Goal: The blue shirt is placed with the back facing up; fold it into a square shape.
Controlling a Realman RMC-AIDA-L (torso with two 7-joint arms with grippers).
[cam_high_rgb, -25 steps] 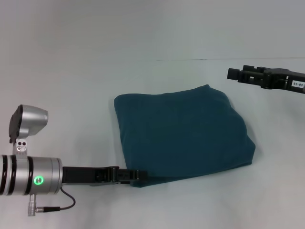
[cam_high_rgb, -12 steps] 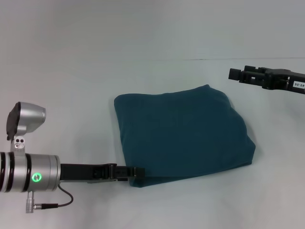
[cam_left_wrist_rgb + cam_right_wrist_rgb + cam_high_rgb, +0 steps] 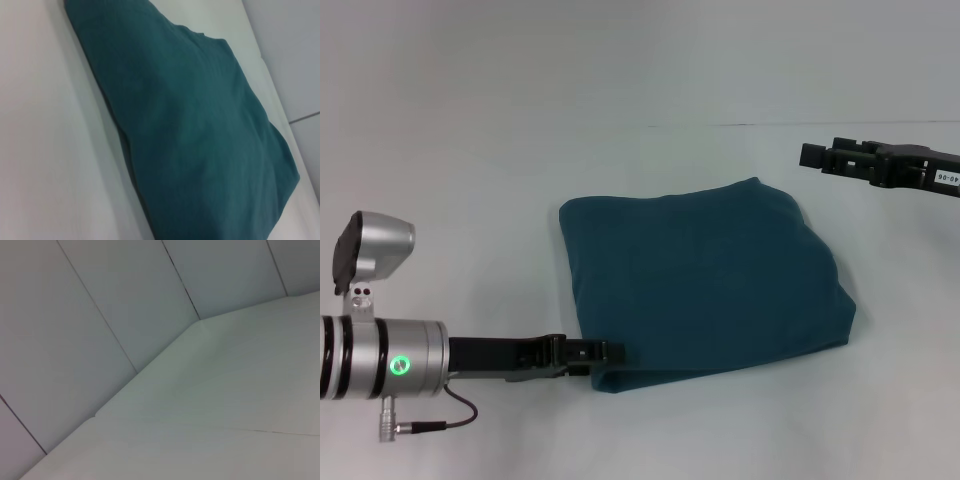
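The blue shirt (image 3: 705,285) lies folded into a rough square in the middle of the white table. It fills most of the left wrist view (image 3: 195,135) as a smooth dark teal pad. My left gripper (image 3: 610,351) reaches in low from the left, its tip at the shirt's near left corner and touching the folded edge. My right gripper (image 3: 812,155) hangs in the air at the far right, well clear of the shirt. The right wrist view shows only table and wall.
The white table (image 3: 470,200) runs all round the shirt. Its far edge meets a pale panelled wall (image 3: 100,300). My left arm's silver wrist (image 3: 380,355) with a green light and a cable sits at the near left.
My left arm has drawn back slightly to the left, and its tip has shifted along the shirt's near left corner. The shirt and the right arm have not moved.
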